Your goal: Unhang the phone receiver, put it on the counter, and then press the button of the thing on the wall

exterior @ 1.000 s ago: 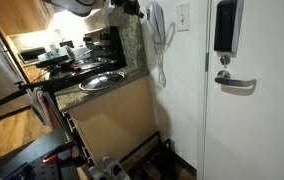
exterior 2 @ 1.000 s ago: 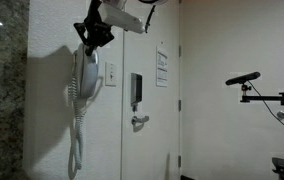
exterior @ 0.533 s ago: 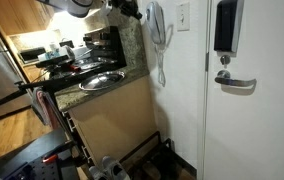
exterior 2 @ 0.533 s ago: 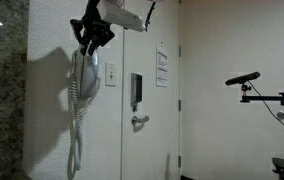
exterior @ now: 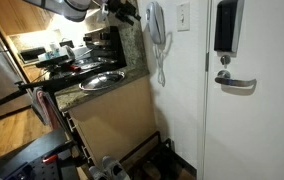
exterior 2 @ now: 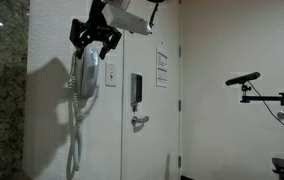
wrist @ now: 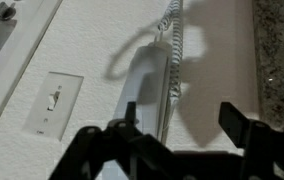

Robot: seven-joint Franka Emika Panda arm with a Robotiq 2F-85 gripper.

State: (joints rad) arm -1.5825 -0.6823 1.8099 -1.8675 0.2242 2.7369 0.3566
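Phone receiver (exterior 2: 85, 75) hangs on the wall, unhooking not yet done, the hand (exterior 2: 94, 45) spread open at its top end; next, we judge, it must close around the receiver and lift it toward the tabletop (exterior: 82, 98).

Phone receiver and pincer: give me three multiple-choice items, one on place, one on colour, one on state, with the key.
1. Where is the phone receiver?
A. On the floor
B. Hanging on the wall
C. On a chair
2. What colour is its cord?
A. White
B. Black
C. Red
3. How does the pincer stand?
A. Shut on the receiver
B. Shut, empty
C. Open
Key: 1 B, it hangs upright beside the light switch; 2 A, the coil shows white in the wrist view; 3 C, its jaws stand apart at the receiver's top.
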